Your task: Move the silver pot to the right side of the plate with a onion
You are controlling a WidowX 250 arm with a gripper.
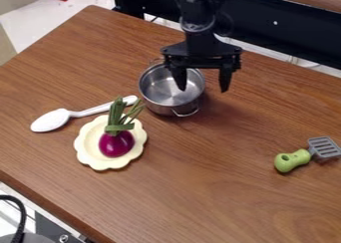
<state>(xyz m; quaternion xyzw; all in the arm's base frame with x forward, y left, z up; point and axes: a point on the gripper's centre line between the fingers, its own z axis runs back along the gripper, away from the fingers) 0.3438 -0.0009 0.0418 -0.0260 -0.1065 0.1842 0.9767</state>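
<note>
Spoon (52, 121), white, is lying toward the left edge of the table (220, 187), its handle pointing R toward the pot and passing just behind the plate (87, 140). The plate is sitting nearer the near-left edge w/ the onion (116, 143) on it, green tops leaning toward the far edge. Next to the R, silver pot (158, 107) is standing upright btwn plate & far edge, w/ a gap to the plate.

Gripper (203, 89) is hanging over the pot's R wall, fingers spread: one over the pot's opening, the other past its R side. Can't tell how deep the 1st is reaching. Nothing's being pinched, AFAICT. Far R, green-handled spatula (293, 160) is lying toward the R edge, out of my way.

Status: pot's already sitting partly R of the plate, but I'm calling the job unfinished b/c it's still needing to go nearer the near edge, level w/ the plate. I'm reckoning on grip, shift, set down, release, all remaining.
</note>
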